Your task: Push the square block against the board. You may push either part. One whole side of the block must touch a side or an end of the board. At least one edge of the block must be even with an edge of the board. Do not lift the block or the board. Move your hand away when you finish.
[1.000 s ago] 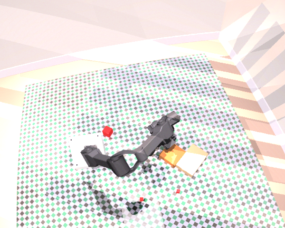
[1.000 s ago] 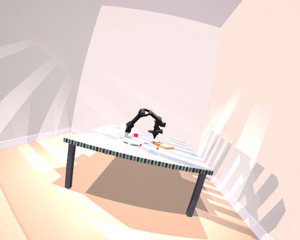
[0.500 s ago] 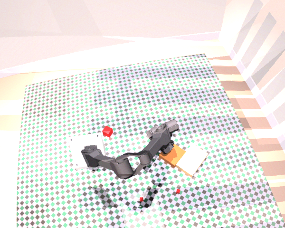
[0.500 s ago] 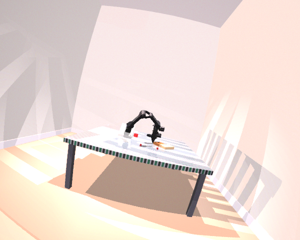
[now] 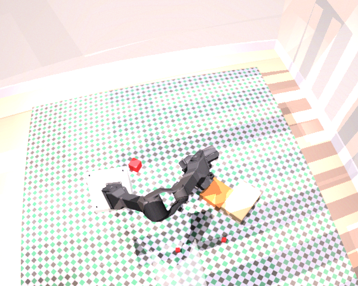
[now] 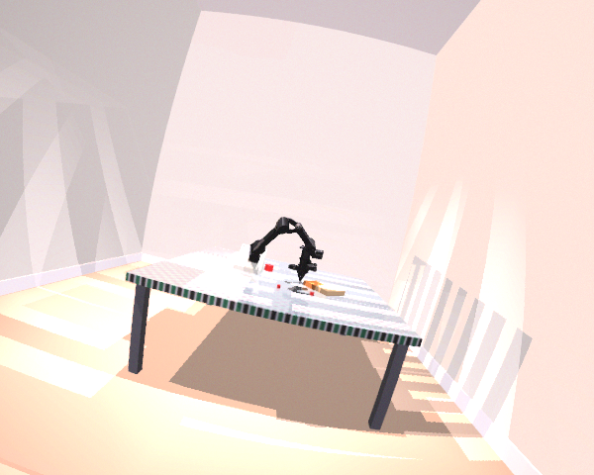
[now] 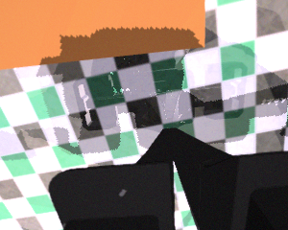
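The orange square block lies flat on the table. The pale wooden board lies flat on its right in the top view. The block's right side appears to be against the board's left side, and their lower edges look about even there; a thin gap cannot be ruled out. My gripper is shut and empty, pointing down beside the block's far side from the board. In the wrist view, checked table shows between the fingertips and the block. The arm hides the fingertips in the top view.
A red cube lies beside the white base plate of the arm. Two small red cubes lie nearer the front, one to the left and one to the right.
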Controlling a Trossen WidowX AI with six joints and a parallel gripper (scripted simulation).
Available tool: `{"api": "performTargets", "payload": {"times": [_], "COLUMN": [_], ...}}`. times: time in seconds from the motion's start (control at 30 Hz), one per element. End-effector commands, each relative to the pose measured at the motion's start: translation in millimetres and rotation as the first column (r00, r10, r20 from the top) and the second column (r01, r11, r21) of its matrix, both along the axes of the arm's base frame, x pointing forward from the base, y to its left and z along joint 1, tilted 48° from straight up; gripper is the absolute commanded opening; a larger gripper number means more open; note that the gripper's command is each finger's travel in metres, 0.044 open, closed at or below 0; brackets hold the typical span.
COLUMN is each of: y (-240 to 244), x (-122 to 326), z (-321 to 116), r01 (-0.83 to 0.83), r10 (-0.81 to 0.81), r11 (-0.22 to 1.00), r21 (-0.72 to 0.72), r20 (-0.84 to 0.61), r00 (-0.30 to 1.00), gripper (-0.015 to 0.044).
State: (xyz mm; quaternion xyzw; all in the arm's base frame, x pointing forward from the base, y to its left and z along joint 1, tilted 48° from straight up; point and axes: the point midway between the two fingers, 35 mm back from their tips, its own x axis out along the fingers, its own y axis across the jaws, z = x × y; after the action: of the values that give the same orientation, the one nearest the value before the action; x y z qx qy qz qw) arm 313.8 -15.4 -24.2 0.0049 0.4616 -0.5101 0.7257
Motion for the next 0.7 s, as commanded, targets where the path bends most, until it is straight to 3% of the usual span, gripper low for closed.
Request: {"api": "performTargets", "payload": {"times": [0.0,0.33,0.5,0.67], "y": [3,9,46,48], "x": [-6,-17,-15,-16], "z": [-4,-12,25,27], "r01": [0.002,0.002,0.002,0.002], "r10": [-0.002,-0.002,-0.002,-0.002], "r11": [1.000,1.000,1.000,1.000], "r21": [0.002,0.001,0.003,0.003], "r20": [-0.002,-0.003,-0.003,-0.003], "r00": [1.000,1.000,1.000,1.000], "gripper": [0.0000,0.0000,0.0000,0.0000]}}
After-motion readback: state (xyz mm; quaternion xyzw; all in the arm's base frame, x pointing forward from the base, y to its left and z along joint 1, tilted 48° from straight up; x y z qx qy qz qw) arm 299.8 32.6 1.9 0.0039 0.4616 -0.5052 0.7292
